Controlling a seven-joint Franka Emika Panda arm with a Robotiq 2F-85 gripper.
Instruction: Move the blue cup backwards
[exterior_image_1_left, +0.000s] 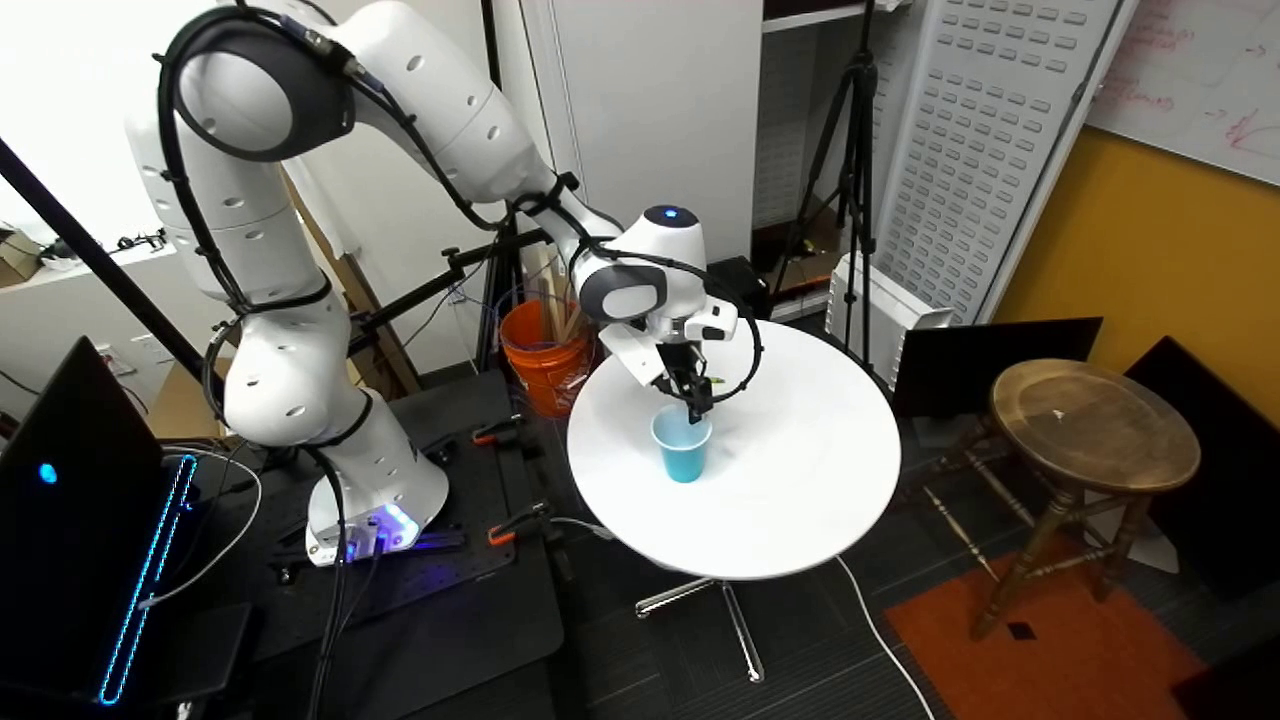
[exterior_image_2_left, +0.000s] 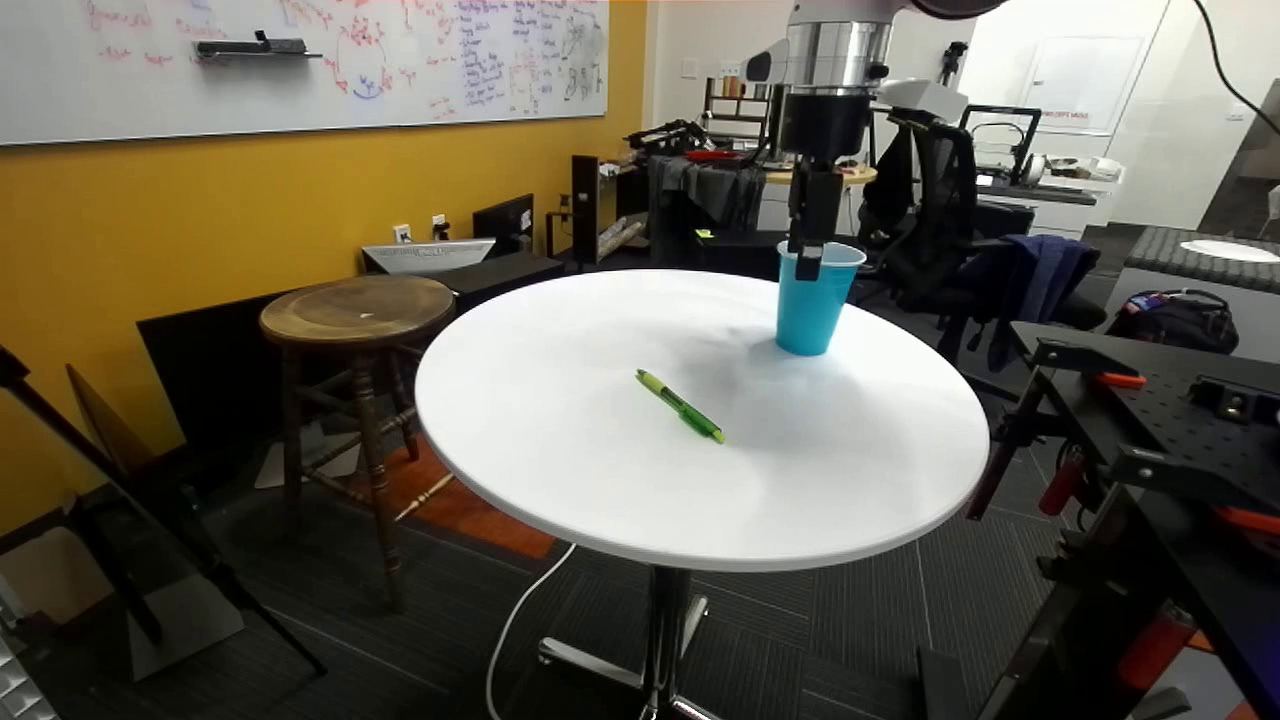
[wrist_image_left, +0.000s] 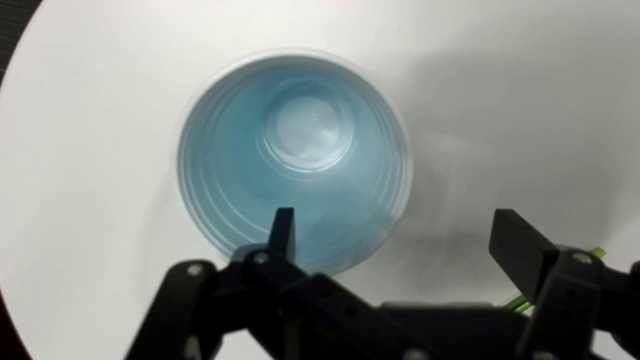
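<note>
Light-blue tapered plastic cup (exterior_image_1_left: 685, 460) stands upright on the round white table (exterior_image_1_left: 790, 490), off its middle, toward the robot's white base (exterior_image_1_left: 385, 485) in an exterior view. The black two-fingered gripper (wrist_image_left: 393, 222) has its fingers spread apart: in the wrist view one is over the cup's mouth, the other beyond the rim; whether either touches, I cannot tell. A slim green pen (exterior_image_2_left: 682, 407) lies on the table, apart from the cup

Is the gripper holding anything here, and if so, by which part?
Nothing is held: the gripper is open; in the wrist view, one finger overlaps the blue plastic cup, the other stands outside it.
</note>
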